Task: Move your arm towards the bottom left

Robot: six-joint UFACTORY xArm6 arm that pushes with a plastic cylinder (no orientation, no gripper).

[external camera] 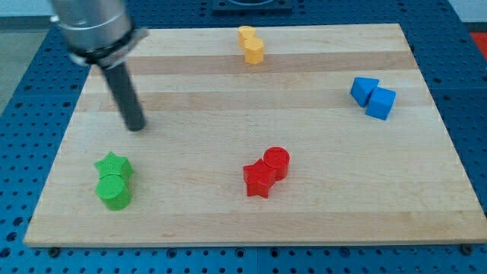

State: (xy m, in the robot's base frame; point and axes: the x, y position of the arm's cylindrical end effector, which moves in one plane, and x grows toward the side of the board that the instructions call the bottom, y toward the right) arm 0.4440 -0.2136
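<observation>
My dark rod comes down from the view's top left, and my tip [135, 127] rests on the wooden board [228, 221] at the left. Below it, a short way off, a green star [113, 165] touches a green cylinder [114, 191]. A red star [259, 180] and a red cylinder [277, 162] sit together right of centre at the bottom. A yellow pair of blocks [251, 44] lies at the top middle. Two blue blocks [373, 97] lie at the right.
The board sits on a blue perforated table [464, 46]. The board's left edge is close to my tip and to the green blocks.
</observation>
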